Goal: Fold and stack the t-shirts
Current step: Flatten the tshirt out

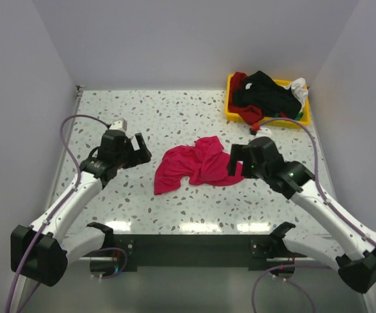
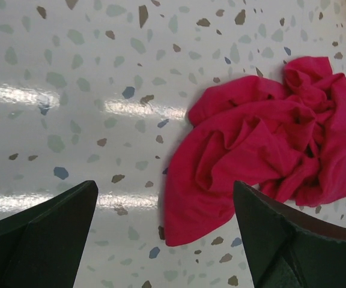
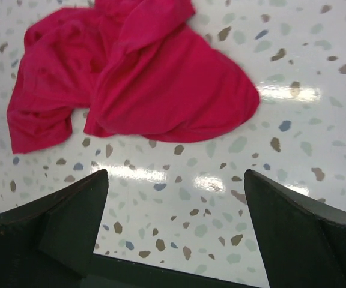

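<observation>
2 wide open, empty: left end effector (image 1: 142, 150), right end effector (image 1: 233, 163); crimson-pink t-shirt (image 1: 194, 166) crumpled btwn.

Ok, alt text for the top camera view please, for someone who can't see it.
A crumpled pink shirt lies on the table between two open grippers: the left gripper a little off its left side, the right gripper close by its right edge. At the far right corner, a yellow bin holds a heap of other shirts, black on top.

A crimson-pink t-shirt (image 1: 198, 166) lies on the white speckled table (image 1: 142, 117); the yellow bin (image 1: 230, 107) holds black, dark red and white shirts (image 1: 269, 94).
</observation>
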